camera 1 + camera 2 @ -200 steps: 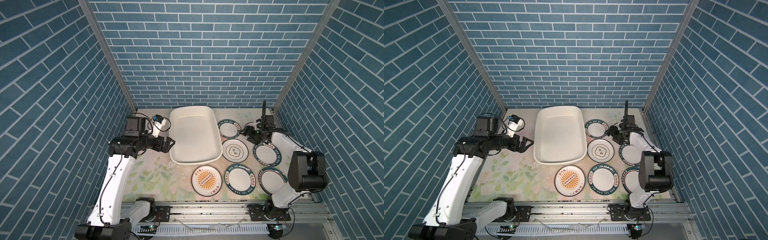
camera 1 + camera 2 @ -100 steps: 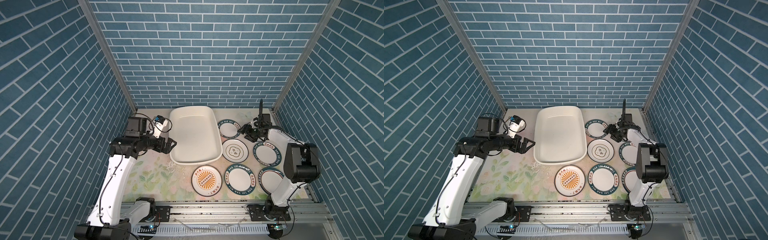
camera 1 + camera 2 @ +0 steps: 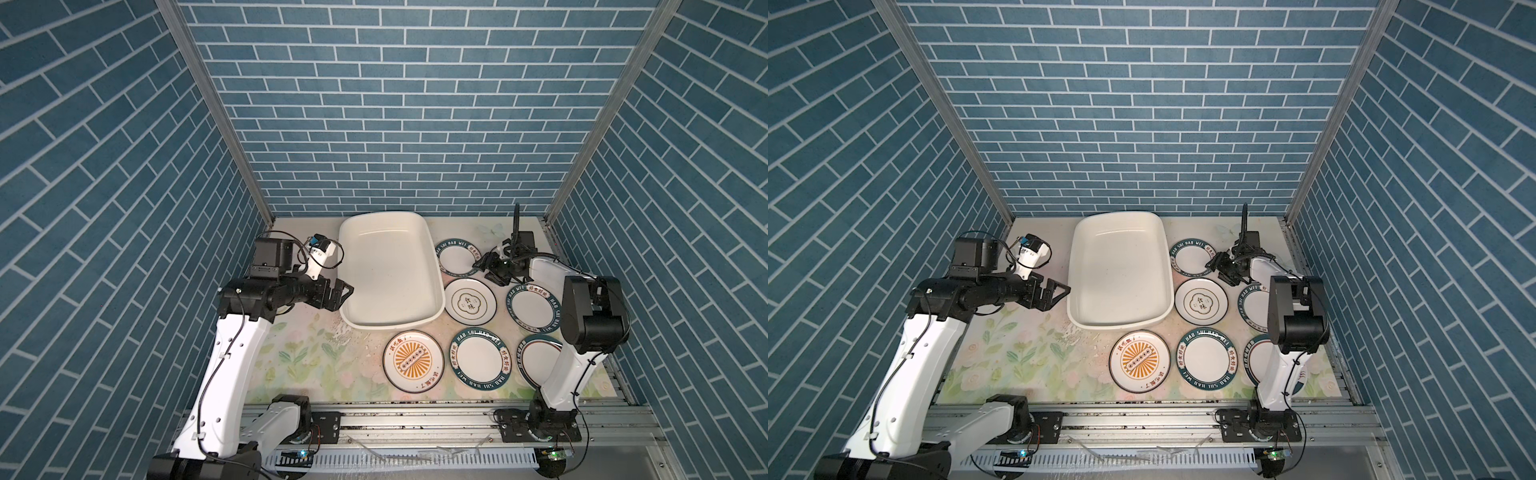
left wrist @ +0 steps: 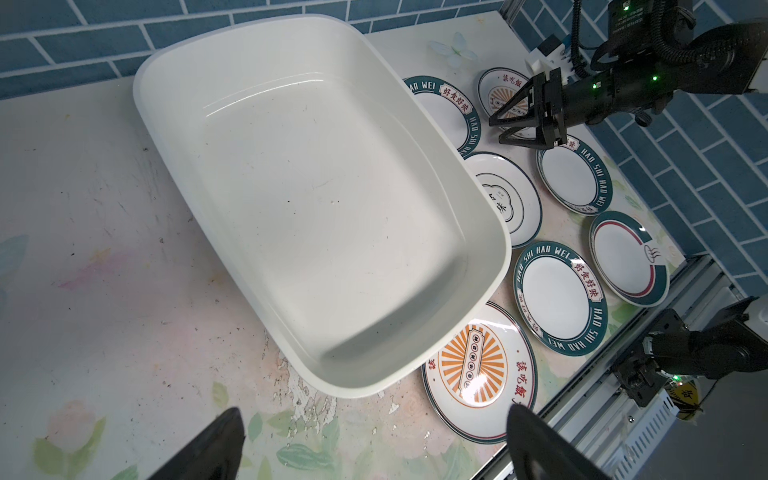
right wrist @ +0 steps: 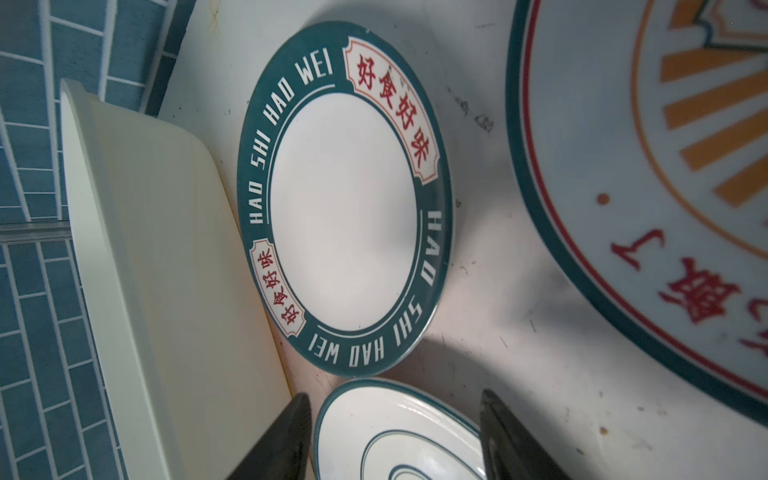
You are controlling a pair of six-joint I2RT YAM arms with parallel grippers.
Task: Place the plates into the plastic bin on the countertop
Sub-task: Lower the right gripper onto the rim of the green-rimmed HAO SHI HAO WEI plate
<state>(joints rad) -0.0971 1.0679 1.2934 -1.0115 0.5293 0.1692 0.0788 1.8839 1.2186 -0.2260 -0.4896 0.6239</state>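
Note:
The empty cream plastic bin (image 3: pixel 388 270) (image 4: pixel 316 199) lies on the flowered countertop (image 3: pixel 307 357). To its right lie several plates. A teal-rimmed plate (image 3: pixel 457 257) (image 5: pixel 345 199) is at the back and a cloud-emblem plate (image 3: pixel 470 300) (image 5: pixel 399 436) lies in front of it. An orange sunburst plate (image 3: pixel 413 361) is nearest the front. My right gripper (image 3: pixel 484 270) (image 5: pixel 395 397) is open, low over the gap between the teal-rimmed and cloud-emblem plates, holding nothing. My left gripper (image 3: pixel 343 296) (image 4: pixel 374 419) is open and empty beside the bin's left wall.
More plates lie to the right: two teal-rimmed plates (image 3: pixel 534 307) (image 3: pixel 478 359), a red-ringed one (image 3: pixel 536 361) half hidden by the right arm, and a second sunburst plate (image 4: pixel 503 99) beneath the right gripper. A grey metal rail (image 3: pixel 415 419) runs along the front. Blue brick walls close three sides.
My right gripper has shifted a little left toward the bin, its jaws have narrowed slightly, and its elbow has drawn back. My left gripper has hardly moved.

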